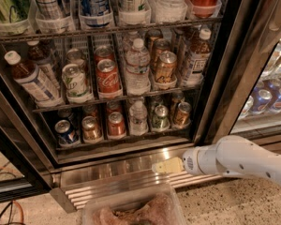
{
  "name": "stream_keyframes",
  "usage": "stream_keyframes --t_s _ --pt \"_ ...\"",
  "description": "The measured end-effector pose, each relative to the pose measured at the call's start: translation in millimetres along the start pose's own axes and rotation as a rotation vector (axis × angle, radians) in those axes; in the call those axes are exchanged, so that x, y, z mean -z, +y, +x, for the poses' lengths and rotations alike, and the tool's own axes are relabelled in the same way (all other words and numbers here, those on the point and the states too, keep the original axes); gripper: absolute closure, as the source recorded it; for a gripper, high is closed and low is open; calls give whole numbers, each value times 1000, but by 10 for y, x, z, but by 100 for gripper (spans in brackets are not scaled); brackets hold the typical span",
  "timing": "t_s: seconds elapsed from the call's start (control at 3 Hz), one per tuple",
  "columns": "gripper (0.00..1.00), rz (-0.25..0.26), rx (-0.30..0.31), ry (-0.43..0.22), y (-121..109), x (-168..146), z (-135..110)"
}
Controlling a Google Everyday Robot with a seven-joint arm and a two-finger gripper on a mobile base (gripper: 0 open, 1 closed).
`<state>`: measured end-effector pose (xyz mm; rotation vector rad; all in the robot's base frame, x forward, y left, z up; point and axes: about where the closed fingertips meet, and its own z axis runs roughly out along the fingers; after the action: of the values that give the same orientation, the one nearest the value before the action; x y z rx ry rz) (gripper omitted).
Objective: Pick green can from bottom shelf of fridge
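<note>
We have barely begun; our gripper (167,165) hangs below the bottom shelf (107,143), open or closed we cannot tell; the green can (160,117) stands there untouched.

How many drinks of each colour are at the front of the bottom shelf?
Blue can: 1
Orange-brown cans: 2
Red can: 1
Green can: 1
Water bottle: 1
Total: 6
The gripper hangs below the bottom shelf, in front of the fridge's steel base.
</note>
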<state>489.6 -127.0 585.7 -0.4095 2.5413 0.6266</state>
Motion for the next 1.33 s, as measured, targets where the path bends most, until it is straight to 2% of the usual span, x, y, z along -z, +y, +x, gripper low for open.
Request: stream_keyframes --t_s 0.33,0.67,1.0,1.33 --pt "0 24 7 -32 -49 -173 -83" --pt "0 45 44 -62 -79 -317 -209" --pt "0 56 39 -53 -64 -342 -198" --pt "0 74 15 -99 -74 -483 -248"
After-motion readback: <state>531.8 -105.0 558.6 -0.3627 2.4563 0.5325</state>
